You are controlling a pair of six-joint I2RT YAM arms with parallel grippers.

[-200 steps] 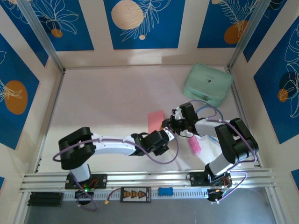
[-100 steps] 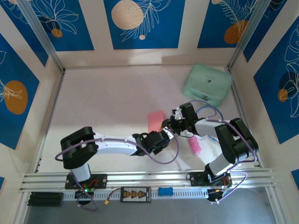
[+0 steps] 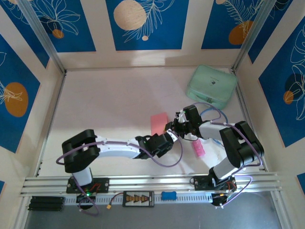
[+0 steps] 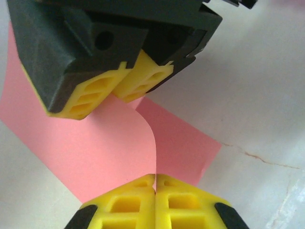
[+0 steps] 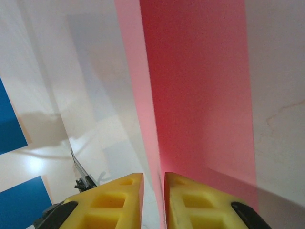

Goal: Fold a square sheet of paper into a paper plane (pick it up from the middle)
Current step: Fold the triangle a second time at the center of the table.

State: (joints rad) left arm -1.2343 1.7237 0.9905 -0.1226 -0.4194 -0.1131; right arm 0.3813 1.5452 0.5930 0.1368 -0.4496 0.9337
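Left pincer (image 4: 156,177) has clenched the sheet (image 4: 86,148), stretched near-to-far; right pincer (image 5: 153,177) is part open around it.

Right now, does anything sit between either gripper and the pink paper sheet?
Nothing visible. The left gripper is shut on a curled-up edge of the pink paper sheet; the right gripper is part open around it.

Cream walls (image 3: 191,28) with blue floral panels (image 3: 162,33); pale tabletop (image 3: 105,105); aluminium rail (image 3: 152,181) along near edge.
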